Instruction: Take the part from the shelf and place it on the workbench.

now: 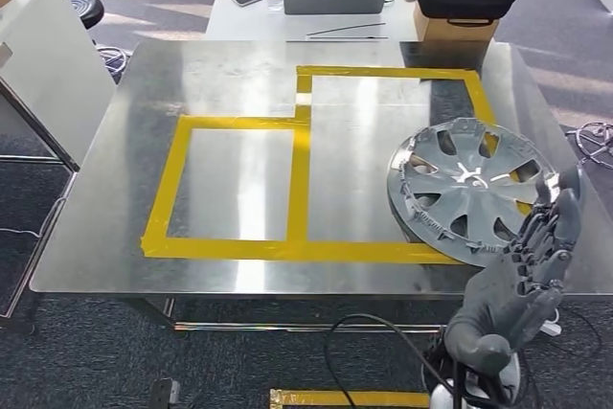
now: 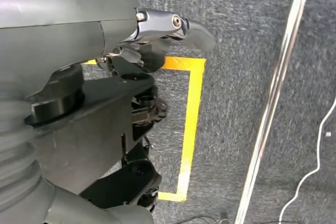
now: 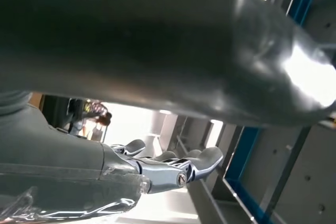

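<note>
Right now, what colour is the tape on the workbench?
Yellow tape, forming two adjoining rectangles; clearest in the head view.

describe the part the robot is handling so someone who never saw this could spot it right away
Find the shiny metal workbench marked with yellow tape rectangles. At its near right corner lies the part, a grey wheel cover, with the right hand at its rim. It is the only round, spoked thing on the bench.

Bright overhead glare streaks the steel workbench [image 1: 216, 83]; right wrist view blurred, backlit.
</note>
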Motion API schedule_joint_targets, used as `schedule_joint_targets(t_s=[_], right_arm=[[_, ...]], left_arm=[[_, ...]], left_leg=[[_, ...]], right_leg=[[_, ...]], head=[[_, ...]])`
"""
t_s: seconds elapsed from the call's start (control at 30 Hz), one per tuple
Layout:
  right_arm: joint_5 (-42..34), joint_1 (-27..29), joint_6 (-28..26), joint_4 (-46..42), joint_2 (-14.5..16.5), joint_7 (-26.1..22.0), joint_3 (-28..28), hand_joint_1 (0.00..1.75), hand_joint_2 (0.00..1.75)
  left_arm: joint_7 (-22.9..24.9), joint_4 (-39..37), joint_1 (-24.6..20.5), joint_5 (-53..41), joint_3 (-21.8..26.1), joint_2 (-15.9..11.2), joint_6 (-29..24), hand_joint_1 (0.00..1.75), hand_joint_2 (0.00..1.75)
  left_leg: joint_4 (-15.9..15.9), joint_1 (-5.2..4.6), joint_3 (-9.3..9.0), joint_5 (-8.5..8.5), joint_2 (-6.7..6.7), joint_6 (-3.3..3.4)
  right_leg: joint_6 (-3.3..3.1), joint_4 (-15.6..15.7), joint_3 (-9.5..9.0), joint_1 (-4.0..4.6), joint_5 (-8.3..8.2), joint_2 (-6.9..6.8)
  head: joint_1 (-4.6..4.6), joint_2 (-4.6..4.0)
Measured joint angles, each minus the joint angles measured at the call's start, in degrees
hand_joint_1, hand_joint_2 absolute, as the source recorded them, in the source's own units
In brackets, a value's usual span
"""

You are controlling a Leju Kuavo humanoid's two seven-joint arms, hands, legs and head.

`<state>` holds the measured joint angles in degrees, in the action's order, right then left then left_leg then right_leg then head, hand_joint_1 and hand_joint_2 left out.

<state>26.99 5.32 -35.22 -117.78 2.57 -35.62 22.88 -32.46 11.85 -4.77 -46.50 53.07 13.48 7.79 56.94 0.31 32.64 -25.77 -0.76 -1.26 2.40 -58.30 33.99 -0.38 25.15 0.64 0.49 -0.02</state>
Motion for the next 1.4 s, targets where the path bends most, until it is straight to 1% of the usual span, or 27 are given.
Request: schedule_joint_targets(t_s=[0.07, 0.13, 0.2, 0.23, 0.27, 0.3, 0.37, 0.43, 0.53, 0.6, 0.63, 0.7, 0.73, 0.77, 0.8, 0.87, 0.9, 0.97, 1.07, 1.1, 1.13, 1.2, 1.23, 1.27, 1.3, 1.37, 1.4], right_arm=[[0.1, 1.5, -0.2, -1.6, 0.0, -0.6, 0.8, 0.0, 0.0], [0.2, 3.0, -0.4, -3.0, 0.0, -1.5, 1.8, 0.0, 0.0], [0.6, 4.7, -1.0, -3.9, 0.0, -2.3, 3.0, 0.0, 0.0], [0.8, 5.5, -1.4, -4.1, 0.0, -2.4, 3.5, 0.0, 0.0], [1.1, 6.1, -1.9, -4.2, 0.0, -2.5, 3.9, 0.0, 0.0], [1.3, 6.6, -2.3, -4.3, 0.0, -2.4, 4.1, 0.0, 0.0], [1.8, 7.2, -3.1, -4.4, 0.0, -1.9, 4.5, 0.0, 0.0], [2.4, 7.7, -3.5, -4.5, 0.0, -1.3, 4.6, 0.0, 0.0], [3.0, 8.1, -3.7, -4.5, 0.0, -0.4, 4.8, 0.0, 0.0], [3.4, 8.2, -3.7, -4.5, 0.0, 0.2, 4.9, 0.0, 0.0], [3.6, 8.2, -3.7, -4.5, 0.0, 0.5, 5.0, 0.0, 0.0], [3.8, 8.2, -3.7, -4.4, 0.0, 0.8, 5.1, 0.0, 0.0], [3.9, 8.2, -3.7, -4.3, 0.0, 0.9, 5.1, 0.0, 0.0], [4.0, 8.2, -3.7, -4.3, 0.0, 1.0, 5.2, 0.0, 0.0], [4.0, 8.2, -3.7, -4.2, 0.0, 1.0, 5.3, 0.0, 0.0], [4.0, 8.2, -3.7, -4.2, 0.0, 1.1, 5.5, 0.0, 0.0], [4.0, 8.2, -3.7, -4.2, 0.0, 1.2, 5.5, 0.0, 0.0], [4.0, 8.3, -3.7, -4.2, 0.0, 1.4, 5.6, 0.0, 0.0], [4.0, 8.4, -3.7, -4.1, 0.0, 2.0, 5.9, 0.0, 0.0], [4.0, 8.4, -3.7, -4.1, 0.0, 2.1, 6.0, 0.0, 0.0], [4.0, 8.5, -3.7, -4.1, 0.0, 2.2, 6.0, 0.0, 0.0], [4.0, 8.5, -3.7, -4.1, 0.0, 2.3, 6.1, 0.0, 0.0], [4.0, 8.6, -3.7, -4.0, 0.0, 2.3, 6.1, 0.0, 0.0], [4.0, 8.7, -3.7, -4.0, 0.0, 2.4, 6.2, 0.0, 0.0], [4.0, 8.7, -3.7, -3.9, 0.0, 2.4, 6.2, 0.0, 0.0], [4.0, 8.7, -3.7, -3.9, 0.0, 2.4, 6.3, 0.0, 0.0], [4.0, 8.7, -3.7, -3.9, 0.0, 2.4, 6.3, 0.0, 0.0]], left_arm=[[0.0, 0.0, 0.1, 0.2, 0.4, 0.0, 0.2, 0.0, 0.87], [0.0, 0.0, 0.2, 0.6, 0.5, 0.0, 0.5, 0.0, 0.0], [0.1, 0.0, 0.3, 1.0, 0.8, 0.0, 1.3, 0.0, 0.0], [0.1, 0.0, 0.4, 1.2, 1.0, 0.0, 1.9, 0.0, 0.0], [0.1, 0.0, 0.5, 1.3, 1.2, 0.0, 2.3, 0.0, 0.0], [0.1, 0.0, 0.5, 1.4, 1.4, 0.0, 2.5, 0.0, 0.0], [0.0, 0.0, 0.5, 1.4, 1.8, 0.0, 2.6, 0.0, 0.0], [0.0, 0.0, 0.6, 1.4, 1.9, 0.0, 2.5, 0.0, 0.0], [0.1, 0.0, 0.6, 1.5, 2.0, 0.0, 2.1, 0.0, 0.0], [0.2, 0.0, 0.5, 1.6, 2.1, 0.0, 1.6, 0.0, 0.0], [0.3, 0.0, 0.5, 1.7, 2.2, 0.1, 1.3, 0.0, 0.0], [0.3, 0.0, 0.6, 1.7, 2.3, 0.1, 0.9, 0.0, 0.0], [0.3, 0.0, 0.6, 1.7, 2.3, 0.1, 0.8, 0.0, 0.0], [0.4, 0.0, 0.7, 1.7, 2.4, 0.1, 0.7, 0.0, 0.0], [0.4, 0.0, 0.7, 1.7, 2.6, 0.1, 0.6, 0.0, 0.0], [0.4, 0.0, 0.7, 1.7, 2.9, 0.1, 0.5, 0.0, 0.0], [0.3, 0.0, 0.6, 1.7, 3.0, 0.1, 0.5, 0.0, 0.0], [-0.1, 0.0, 0.5, 1.9, 3.1, 0.3, 0.5, 0.0, 0.0], [-1.1, 0.0, 0.7, 2.3, 3.3, 0.4, 0.7, 0.0, 0.0], [-1.3, 0.0, 0.7, 2.3, 3.3, 0.4, 0.8, 0.0, 0.0], [-1.3, 0.0, 0.7, 2.4, 3.4, 0.4, 1.0, 0.0, 0.0], [-1.3, 0.0, 0.7, 2.4, 3.4, 0.4, 1.3, 0.0, 0.0], [-1.3, 0.0, 0.7, 2.3, 3.5, 0.4, 1.4, 0.0, 0.0], [-1.3, 0.0, 0.8, 2.2, 3.5, 0.4, 1.4, 0.0, 0.0], [-1.2, 0.0, 0.8, 2.1, 3.5, 0.4, 1.4, 0.0, 0.0], [-1.1, 0.0, 0.8, 2.1, 3.5, 0.4, 1.4, 0.0, 0.0], [-1.1, 0.0, 0.8, 2.1, 3.5, 0.4, 1.4, 0.0, 0.0]], left_leg=[[-0.2, 0.08, -0.08, 0.23, 0.04, 0.77], [-0.3, 0.2, -0.12, 0.38, 0.08, 1.32], [-0.3, 0.16, -0.12, 0.33, 0.1, 1.51], [-0.3, 0.15, -0.14, 0.31, 0.11, 1.53], [-0.2, 0.14, -0.18, 0.3, 0.12, 1.54], [-0.2, 0.15, -0.27, 0.27, 0.11, 1.5], [-0.2, 0.09, -0.48, 0.13, 0.08, 1.24], [-0.1, -0.13, -0.52, 0.04, 0.03, 0.72], [-0.2, -0.1, -0.48, 0.16, 0.06, -0.22], [1.7, -0.01, 0.41, -1.38, 0.11, -0.87], [4.5, 0.02, 1.67, -3.11, 0.14, -1.14], [12.5, 0.05, 5.43, -7.05, 0.16, -1.49], [15.5, 0.06, 6.86, -7.99, 0.16, -1.56], [16.6, 0.06, 7.42, -7.83, 0.16, -1.56], [15.3, 0.07, 6.75, -6.47, 0.16, -1.5], [8.0, 0.12, 2.96, -2.42, 0.2, -1.35], [4.1, 0.14, 1.03, -1.07, 0.18, -1.2], [0.2, 0.1, -0.74, -0.34, 0.09, -0.71], [-0.2, 0.07, -0.74, -0.25, 0.06, 0.47], [-0.3, 0.15, -0.76, -0.15, 0.09, 0.83], [-0.3, 0.23, -0.78, -0.07, 0.12, 1.11], [-0.3, 0.18, -0.77, -0.1, 0.18, 1.39], [-0.3, 0.16, -0.77, -0.12, 0.21, 1.43], [-0.3, 0.14, -0.81, -0.14, 0.22, 1.45], [-0.3, 0.14, -0.89, -0.18, 0.2, 1.44], [-0.3, 0.18, -1.2, -0.35, 0.1, 1.24], [-0.2, 0.08, -1.3, -0.49, 0.05, 1.02]], right_leg=[[0.63, -0.8, 0.32, -0.14, 0.74, -0.09], [1.07, -5.7, 2.52, -0.18, 3.81, -0.2], [1.31, -13.5, 5.98, -0.18, 7.49, -0.22], [1.36, -16.0, 7.05, -0.17, 8.2, -0.23], [1.36, -16.3, 7.11, -0.18, 7.78, -0.23], [1.28, -14.2, 5.98, -0.18, 6.35, -0.24], [1.05, -6.1, 1.63, -0.17, 2.85, -0.33], [0.63, -0.8, -1.18, -0.11, 1.39, -0.24], [-0.3, -0.2, -1.32, 0.02, 1.2, -0.03], [-0.99, 0.1, -1.31, -0.16, 0.96, -0.1], [-1.24, 0.1, -1.29, -0.26, 0.9, -0.17], [-1.51, 0.1, -1.16, -0.25, 0.89, -0.28], [-1.56, 0.1, -1.13, -0.24, 0.89, -0.3], [-1.58, 0.1, -1.14, -0.23, 0.88, -0.3], [-1.56, 0.1, -1.2, -0.25, 0.89, -0.27], [-1.36, 0.1, -1.4, -0.26, 0.94, -0.17], [-1.13, 0.0, -1.4, -0.15, 1.02, -0.09], [-0.53, 0.0, -1.29, 0.1, 1.04, 0.0], [0.36, -0.1, -1.04, 0.01, 1.22, -0.06], [0.65, -1.3, -0.5, -0.04, 2.06, -0.12], [0.89, -3.8, 0.67, -0.08, 3.56, -0.18], [1.2, -11.7, 4.28, -0.11, 7.38, -0.24], [1.26, -15.2, 5.94, -0.12, 8.56, -0.24], [1.28, -16.7, 6.74, -0.12, 8.63, -0.24], [1.24, -15.9, 6.42, -0.13, 7.57, -0.25], [1.07, -8.6, 2.86, -0.18, 3.58, -0.29], [0.94, -4.6, 0.83, -0.16, 2.14, -0.26]], head=[[0.09, 0.0], [0.37, 0.0], [0.58, 0.0], [0.6, 0.0], [0.63, 0.0], [0.63, 0.0], [0.69, 0.0], [0.68, 0.0], [0.66, 0.0], [0.5, 0.0], [0.39, 0.0], [0.22, 0.0], [0.23, 0.0], [0.21, 0.0], [0.2, 0.0], [0.15, 0.0], [0.1, 0.0], [0.12, 0.0], [0.29, 0.0], [0.45, 0.0], [0.57, 0.0], [0.84, 0.0], [0.86, 0.0], [0.9, 0.0], [0.9, 0.0], [0.92, 0.0], [0.93, 0.0]])
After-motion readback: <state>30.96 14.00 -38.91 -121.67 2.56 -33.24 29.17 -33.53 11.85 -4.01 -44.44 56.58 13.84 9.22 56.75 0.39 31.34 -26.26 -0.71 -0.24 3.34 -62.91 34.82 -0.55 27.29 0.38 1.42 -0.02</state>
